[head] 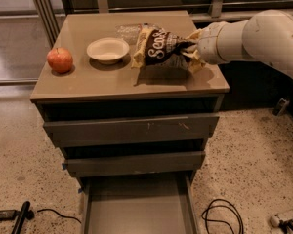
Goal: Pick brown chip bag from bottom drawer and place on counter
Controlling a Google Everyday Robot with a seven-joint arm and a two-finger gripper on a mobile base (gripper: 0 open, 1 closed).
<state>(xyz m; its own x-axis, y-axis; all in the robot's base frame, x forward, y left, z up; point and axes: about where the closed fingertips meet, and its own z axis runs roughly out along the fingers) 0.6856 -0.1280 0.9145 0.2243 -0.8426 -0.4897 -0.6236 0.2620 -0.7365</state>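
The brown chip bag (158, 47), dark brown and cream with white script, hangs tilted just over the right half of the tan counter (102, 82) and casts a shadow below itself. My gripper (189, 51), at the end of the white arm reaching in from the right, is shut on the bag's crumpled right end. The bag largely hides the fingers. Below, the bottom drawer (136, 211) is pulled out and its grey floor is bare.
On the counter, a red apple (60, 60) sits at the left, a white bowl (108, 50) in the middle and a clear plastic bottle (129, 31) behind the bag. Two upper drawers are closed. Cables (219, 216) and a black tool (20, 217) lie on the speckled floor.
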